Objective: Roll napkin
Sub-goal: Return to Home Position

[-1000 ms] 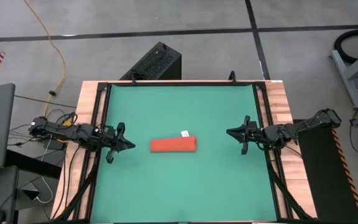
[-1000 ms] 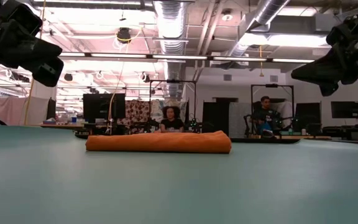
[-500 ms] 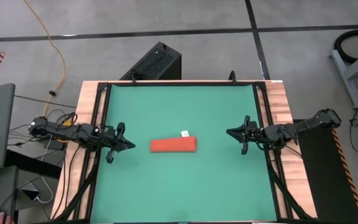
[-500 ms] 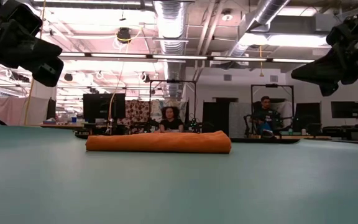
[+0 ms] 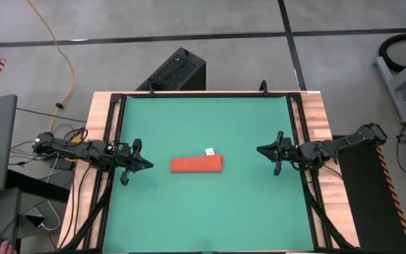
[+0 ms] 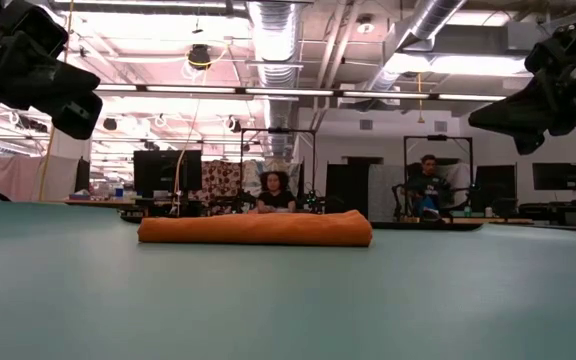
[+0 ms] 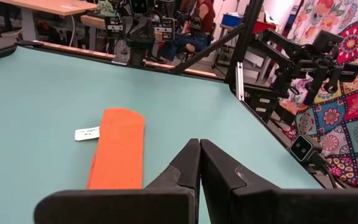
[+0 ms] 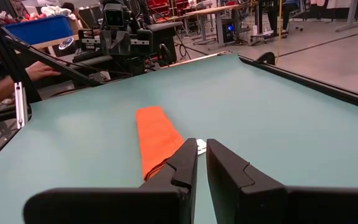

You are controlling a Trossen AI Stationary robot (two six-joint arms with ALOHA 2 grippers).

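The napkin point(image 5: 197, 165) lies near the middle of the table point(image 5: 203, 219), wound into a short, flattish roll. It is a soft orange-red bar with rounded ends, its long axis running from one arm toward the other. In the low view the cloth looks plush and slightly lumpy, with a gently domed top. A small white tag point(image 5: 209, 150) lies flat on the mat just beside the roll, close to the end nearer the right arm. The table top is a smooth, matte green mat, framed by thin black rails, with pale wooden boards point(image 5: 317, 120) along both sides.

Neither arm touches the cloth. The left gripper point(image 5: 149, 166) hangs over the mat off the roll's left end and points at it, with bare green between tip and cloth. Its two dark, wedge-shaped fingers point(image 7: 182, 168) are pressed flat together and hold nothing. The right gripper point(image 5: 259, 149) is well apart from the roll's other end, farther off than the left one, and also points inward. Its fingers point(image 8: 229, 171) are drawn in to a thin slit and are empty. From table height both grippers show high in the upper corners, clear above the surface — the roll rests alone below and between them.

Beyond the table a seated person point(image 6: 274, 190) shows behind the roll, and a second person point(image 6: 426, 185) sits farther off to one side.
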